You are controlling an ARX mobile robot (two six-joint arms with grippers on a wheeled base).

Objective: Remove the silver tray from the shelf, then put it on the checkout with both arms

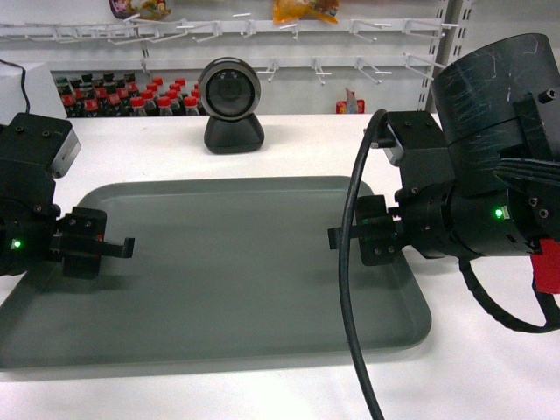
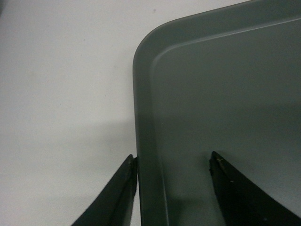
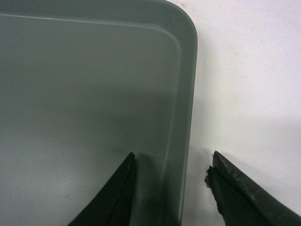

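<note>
1. Far left, the left gripper (image 1: 112,248) reaches in over the left end of the silver tray (image 1: 227,262), a green light glowing on its black wrist.
2. From the left wrist camera, the left gripper (image 2: 174,188) has its jaws spread apart, straddling the tray's left rim (image 2: 146,141): the outer finger (image 2: 120,193) stands on the white surface right against the rim's outside edge, while the inner finger (image 2: 240,193) stands over the tray floor, well clear of the rim. It is not clamped on anything.
3. The silver tray lies flat on the white surface (image 1: 490,367), its plain inside bare, long side facing me.
4. Behind it, past the middle, a black round camera (image 1: 231,103) stands on the same white top; further back are white peg hooks (image 1: 262,31) and a row of red-capped bottles (image 1: 131,98).
5. On the right, the right gripper (image 1: 346,236) points in at the tray's right end, a thick black cable (image 1: 350,297) looping in front of it.
6. From the right wrist camera, the right gripper (image 3: 171,188) is likewise open around the right rim (image 3: 181,117): one finger (image 3: 115,193) over the tray floor, the other (image 3: 240,193) outside on the white surface with a gap to the rim. It grips nothing.
</note>
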